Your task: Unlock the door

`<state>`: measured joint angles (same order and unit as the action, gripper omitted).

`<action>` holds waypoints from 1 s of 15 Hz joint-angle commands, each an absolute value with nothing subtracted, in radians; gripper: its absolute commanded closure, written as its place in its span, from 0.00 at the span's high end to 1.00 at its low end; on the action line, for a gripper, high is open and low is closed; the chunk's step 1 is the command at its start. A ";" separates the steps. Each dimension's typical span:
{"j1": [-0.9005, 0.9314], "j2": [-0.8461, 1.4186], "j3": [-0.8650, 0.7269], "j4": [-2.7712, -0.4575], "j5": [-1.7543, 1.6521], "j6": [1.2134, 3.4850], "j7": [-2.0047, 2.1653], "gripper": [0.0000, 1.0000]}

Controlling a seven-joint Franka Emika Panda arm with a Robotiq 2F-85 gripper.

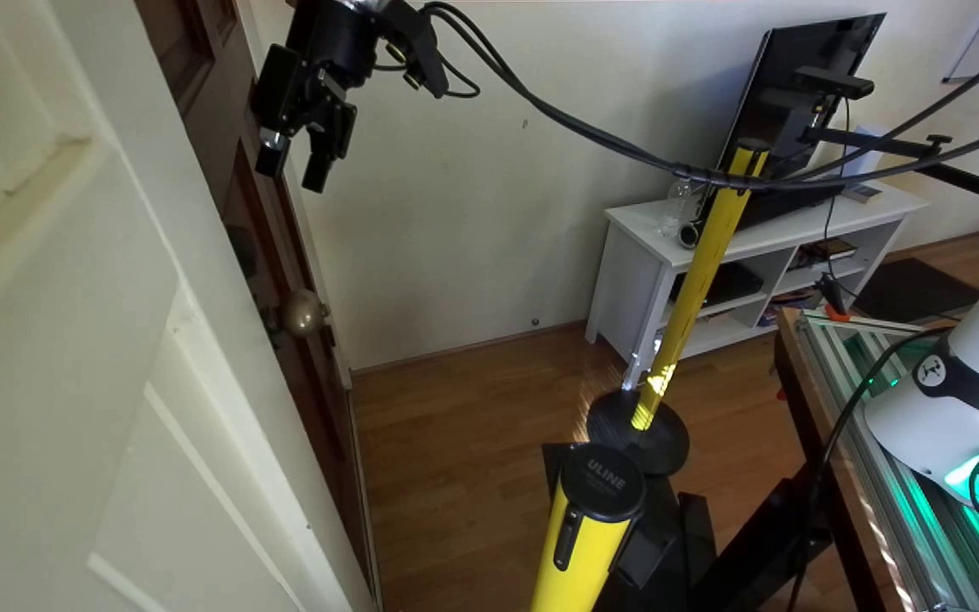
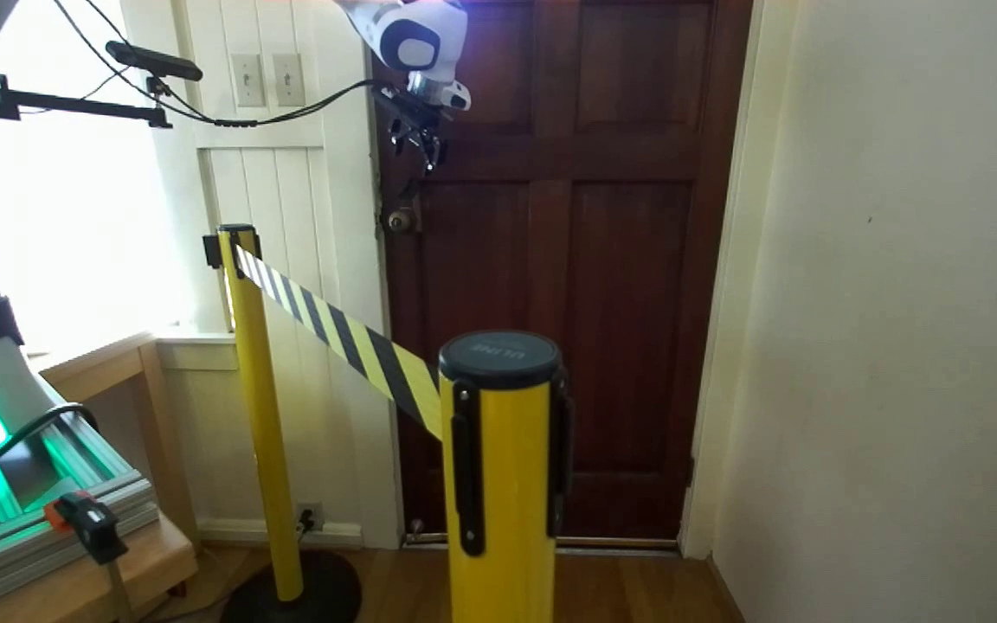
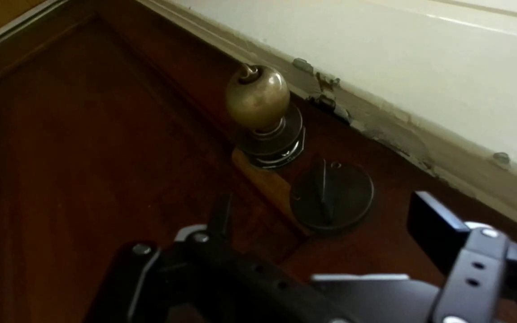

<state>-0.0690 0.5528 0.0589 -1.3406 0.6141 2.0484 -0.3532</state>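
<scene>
Hangs the Robotiq gripper [image 1: 294, 167] in front of the tall, dark reddish-brown panelled door [image 2: 637, 285], near the knob edge, tilted downward. Holds the fingers [image 3: 435, 235] spread apart, with a clear gap between the tips. Takes in through that gap, in the wrist view, a dark thumb-turn [image 3: 326, 193] on a round plate [image 3: 357, 193], fixed to the door and set at a slant to the door's edge. Has the round brass-coloured knob [image 3: 258, 98] just beside that plate, apart from both fingertips, and a cream door frame [image 3: 456, 157] chipped along the edge. Hovers above the knob in an exterior view, against an upright door sitting flush in the frame. Shows the same door nearly edge-on in an exterior view, partly behind a large white panelled door [image 1: 141, 357]. Stands on the bench [image 2: 144, 562] with a white base [image 1: 948, 425] glowing green near the bottom, over aluminium rails [image 1: 914, 510] and near a black-and-orange clamp [image 2: 96, 528]. Carries black cables [image 1: 591, 134]. Shares the scene with two yellow stanchions [image 2: 498, 484], visible in both exterior views and linked by a striped belt [image 2: 343, 346], and with a black flat-screen television [image 1: 795, 51] on a white TV stand [image 1: 625, 280]. Has light switches [image 2: 288, 80] on the panelled wall [image 2: 291, 190] beside the door.
</scene>
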 commanded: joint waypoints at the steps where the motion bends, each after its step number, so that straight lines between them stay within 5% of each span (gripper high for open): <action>1: -0.090 0.561 0.087 -1.330 0.596 2.048 -0.345 1.00; 11: -0.097 0.677 0.151 -1.194 0.590 2.006 -0.445 1.00; 15: -0.110 0.720 0.159 -1.143 0.587 1.984 -0.477 0.59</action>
<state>-0.0839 0.6630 0.1314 -1.2286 0.6128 2.0318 -0.4577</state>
